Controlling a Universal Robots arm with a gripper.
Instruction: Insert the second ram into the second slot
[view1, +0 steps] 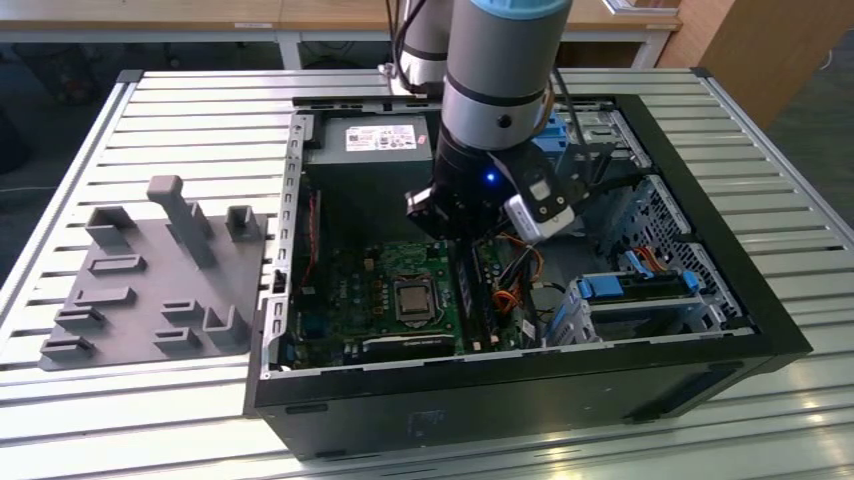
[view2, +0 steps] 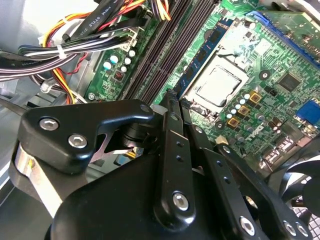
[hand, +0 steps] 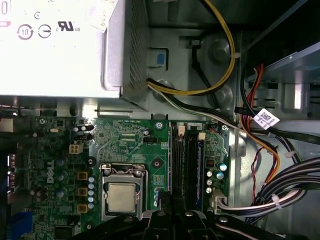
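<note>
The second ram (view2: 202, 52) is a dark-blue stick with black chips. It stands edge-up along the memory slots (view2: 160, 55), on the side nearest the processor socket (view2: 217, 85). My gripper (view2: 172, 97) is down inside the open computer case (view1: 747, 300), its black fingers (view2: 170, 130) drawn together over that stick. In the first wrist view the gripper (hand: 172, 207) sits at the end of the slot rows (hand: 187, 160), beside the socket (hand: 121, 197). In the exterior view the gripper (view1: 461, 238) hangs just above the slots (view1: 467, 290).
The power supply (view1: 380, 140) fills the case's far left corner. Cable bundles (hand: 280, 175) run beside the slots, away from the socket. Drive bays with light-blue latches (view1: 627, 285) stand at the exterior view's right. A grey holder fixture (view1: 147, 280) lies on the slatted table at the exterior view's left.
</note>
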